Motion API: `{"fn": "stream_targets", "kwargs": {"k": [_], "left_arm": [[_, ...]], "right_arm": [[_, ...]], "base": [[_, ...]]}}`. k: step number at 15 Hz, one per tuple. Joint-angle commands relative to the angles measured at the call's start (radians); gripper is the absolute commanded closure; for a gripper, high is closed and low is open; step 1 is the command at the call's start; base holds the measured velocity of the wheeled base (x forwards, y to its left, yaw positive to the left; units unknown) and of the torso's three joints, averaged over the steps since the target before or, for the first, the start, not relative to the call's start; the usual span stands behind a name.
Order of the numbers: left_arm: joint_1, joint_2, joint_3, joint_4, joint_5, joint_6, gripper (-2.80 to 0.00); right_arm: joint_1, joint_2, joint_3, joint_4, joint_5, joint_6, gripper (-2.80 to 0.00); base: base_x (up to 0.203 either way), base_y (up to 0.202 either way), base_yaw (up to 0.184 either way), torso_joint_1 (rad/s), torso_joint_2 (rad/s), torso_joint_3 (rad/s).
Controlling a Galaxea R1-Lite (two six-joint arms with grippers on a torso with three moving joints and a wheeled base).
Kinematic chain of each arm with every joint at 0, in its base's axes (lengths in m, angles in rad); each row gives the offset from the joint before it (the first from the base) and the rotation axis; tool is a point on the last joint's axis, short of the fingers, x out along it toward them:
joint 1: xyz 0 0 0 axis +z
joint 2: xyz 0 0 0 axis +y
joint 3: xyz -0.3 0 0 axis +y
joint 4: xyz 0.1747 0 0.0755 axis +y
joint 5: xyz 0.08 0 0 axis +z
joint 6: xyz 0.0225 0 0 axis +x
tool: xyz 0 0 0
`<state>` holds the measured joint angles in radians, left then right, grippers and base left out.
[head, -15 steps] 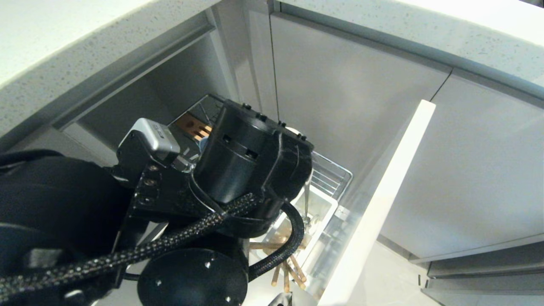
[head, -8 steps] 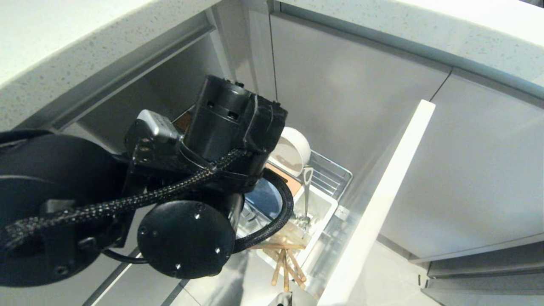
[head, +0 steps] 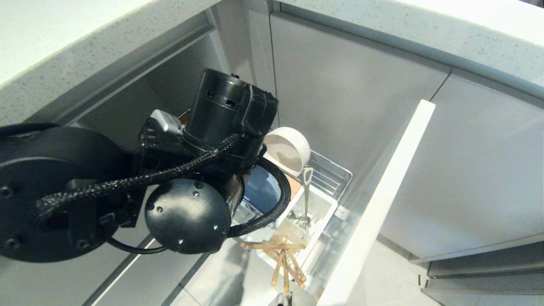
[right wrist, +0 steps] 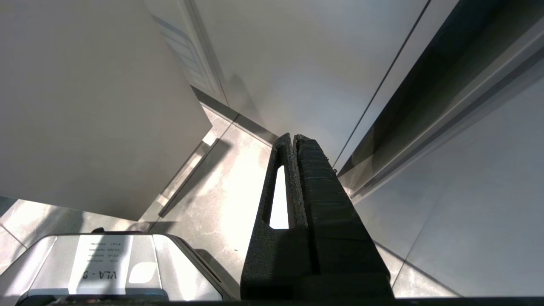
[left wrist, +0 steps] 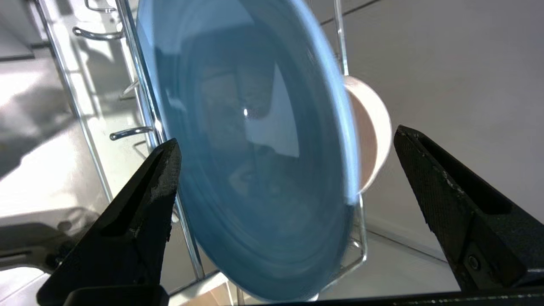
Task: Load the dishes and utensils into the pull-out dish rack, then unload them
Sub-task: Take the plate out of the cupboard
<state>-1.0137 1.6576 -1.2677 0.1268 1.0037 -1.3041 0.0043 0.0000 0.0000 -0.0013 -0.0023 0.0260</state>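
The left gripper [left wrist: 284, 148] has its two fingers [left wrist: 140, 221] spread wide apart, one on each side of the blue plate [left wrist: 250, 148]. Neither finger looks to be pressing on the plate, so the gripper holds nothing. It looks ready either to close on the plate or to back away from it; I cannot tell which.

The plate stands on its edge in the dish rack [head: 335, 172], leaning between the shiny wires [left wrist: 131, 106]. Standing up like that, it takes little room and is easy to grab by the rim. Just behind it the white bowl [head: 287, 148] lies tipped on its side, with its open mouth turned toward the plate.

Nearer the rack's front panel [head: 382, 199] sits the white holder [head: 318, 212]. The silver spoon [head: 307, 191] stands upright in it, and the wooden chopsticks [head: 282, 261] poke out of its end near the front corner, handles up so they can be picked out.

I count one plate, one bowl and one spoon. The chopsticks look like several sticks bunched together, and I cannot count them surely.

The right gripper [right wrist: 293, 142] hangs off to the side above the floor [right wrist: 221, 187], with its fingers pressed together and empty.
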Motion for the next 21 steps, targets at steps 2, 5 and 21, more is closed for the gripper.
{"fn": "stream_targets", "kwargs": {"k": [2,5,21], "left_arm": [[0.01,0.005,-0.004,-0.01,-0.018,-0.007,-2.8],[0.01,0.008,-0.004,-0.019,-0.023,-0.004,0.0],[-0.032,-0.045,-0.051,-0.032,0.063,0.046,0.0]], "right_arm": [[0.0,0.0,0.001,0.0,0.0,0.0,0.0],[0.0,0.0,0.002,0.0,-0.001,0.0,0.0],[0.0,0.0,0.002,0.0,0.001,0.0,0.0]], "base": [[0.0,0.0,0.0,0.0,0.0,0.0],[0.0,0.0,0.0,0.0,0.0,0.0],[0.0,0.0,0.0,0.0,0.0,0.0]]}}
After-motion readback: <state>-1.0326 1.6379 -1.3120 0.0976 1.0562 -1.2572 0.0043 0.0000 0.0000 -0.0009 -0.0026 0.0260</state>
